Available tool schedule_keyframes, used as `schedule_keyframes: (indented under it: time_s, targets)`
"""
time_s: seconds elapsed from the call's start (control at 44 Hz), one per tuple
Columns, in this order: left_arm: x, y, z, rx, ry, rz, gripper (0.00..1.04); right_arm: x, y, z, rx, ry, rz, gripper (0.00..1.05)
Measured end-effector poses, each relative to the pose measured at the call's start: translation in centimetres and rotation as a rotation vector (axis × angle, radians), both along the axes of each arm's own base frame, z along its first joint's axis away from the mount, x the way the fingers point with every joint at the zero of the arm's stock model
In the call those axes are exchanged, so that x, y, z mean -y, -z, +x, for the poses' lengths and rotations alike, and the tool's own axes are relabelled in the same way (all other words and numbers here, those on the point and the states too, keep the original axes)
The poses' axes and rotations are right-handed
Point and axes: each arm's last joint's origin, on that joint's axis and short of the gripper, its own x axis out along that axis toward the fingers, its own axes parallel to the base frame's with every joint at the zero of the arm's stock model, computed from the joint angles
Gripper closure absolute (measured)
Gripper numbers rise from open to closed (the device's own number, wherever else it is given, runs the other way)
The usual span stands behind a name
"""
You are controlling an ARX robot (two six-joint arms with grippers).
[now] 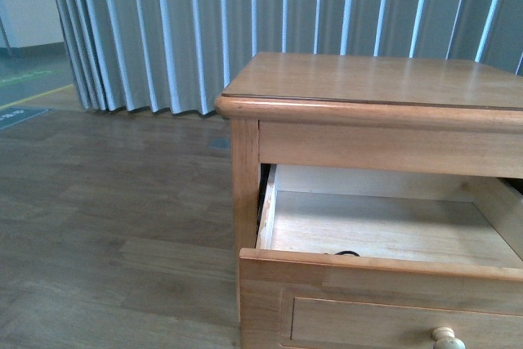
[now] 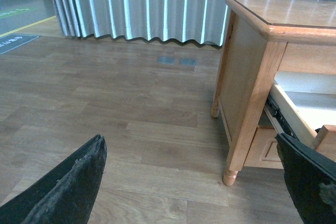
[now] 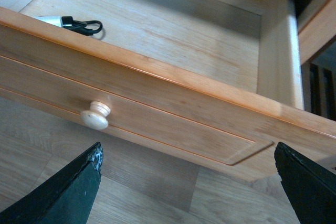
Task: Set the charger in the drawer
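Charger point(image 3: 71, 23) lay in the open drawer point(image 3: 173, 85), against the front wall. Both my pincers, left point(image 2: 191, 182) and right point(image 3: 186, 182), were spread wide and empty. Risk: closing could pinch the cable if it rode up. Plug body was mostly hidden behind the rim.

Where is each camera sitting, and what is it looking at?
Front view: on the robot's body, facing the nightstand and the open drawer; no arms show.
Left wrist view: on the left arm, looking over the floor at the nightstand's side; left gripper open.
Right wrist view: on the right arm, looking down at the knob and the charger inside; right gripper open.
All views share the drawer.
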Motion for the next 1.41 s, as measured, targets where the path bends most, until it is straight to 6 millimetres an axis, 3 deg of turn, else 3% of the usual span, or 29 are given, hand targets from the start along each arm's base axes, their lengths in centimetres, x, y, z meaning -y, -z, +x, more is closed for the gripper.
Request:
schedule_keyframes:
  time_s: [0.386,0.727,1.045,1.159,1.409]
  targets:
    - [0.0,0.0,0.0,0.000,0.000,0.000,0.06,-2.2,3.4,5.3,-0.089,-0.038,0.027,0.08]
    - [0.0,0.0,0.0,0.000,0.000,0.000,0.06,-2.0,4.5,11.8,-0.004,0.019,0.042,0.08]
    - [0.0,0.0,0.0,0.000,0.000,0.000,0.06,-2.1,5.2,19.5,0.080,0.084,0.051,0.08]
    - [0.0,0.0,0.0,0.000,0.000,0.000,0.06,-2.2,5.5,21.0,0.094,0.098,0.059,0.08]
    - [0.0,0.0,0.0,0.000,0.000,0.000,0.06,-2.2,5.8,21.7,0.100,0.132,0.074,0.08]
